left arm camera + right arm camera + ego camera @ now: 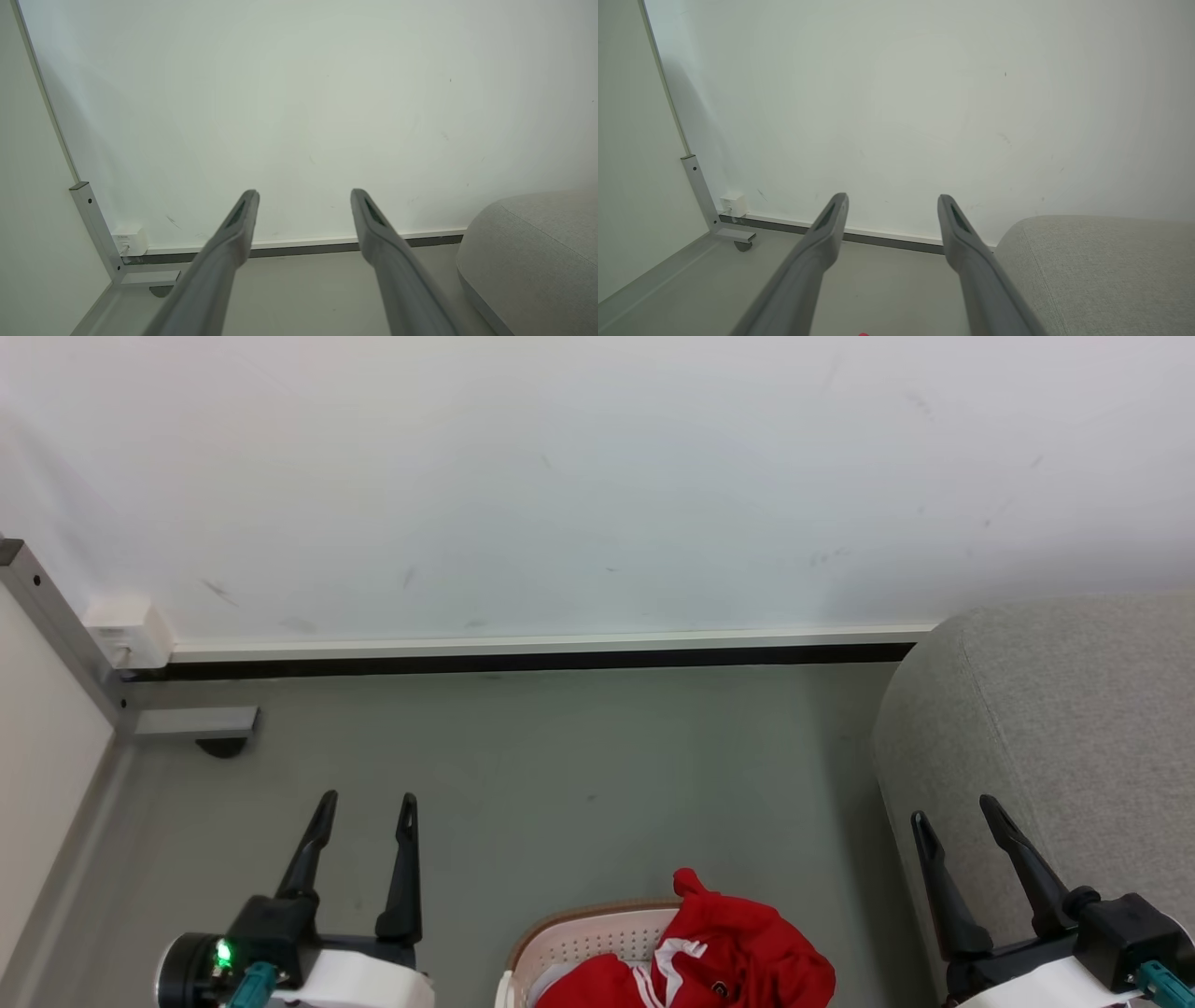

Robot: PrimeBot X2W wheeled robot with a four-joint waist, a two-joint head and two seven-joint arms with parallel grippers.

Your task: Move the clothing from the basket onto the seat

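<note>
Counting one garment (738, 943) in one basket (579, 919), one seat (1074, 728) nearby, one left gripper (367, 797), one right gripper (953, 808), both spread wide and empty.

Above basket (583, 933): open air.
Ahead: floor (560, 756) open between basket and wall (597, 476).
Right: seat (1074, 728) bulks near the basket.
Left: metal frame (65, 633).

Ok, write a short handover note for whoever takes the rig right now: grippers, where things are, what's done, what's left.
Bright red garment with white stripes: heaped in the cream perforated plastic basket with brown rim.
Large light grey fabric seat: to its right.
Left gripper: open, empty.
Right gripper: open, empty, near the seat.
Done: nothing.
Left: grasp garment, lift, place on seat.
</note>
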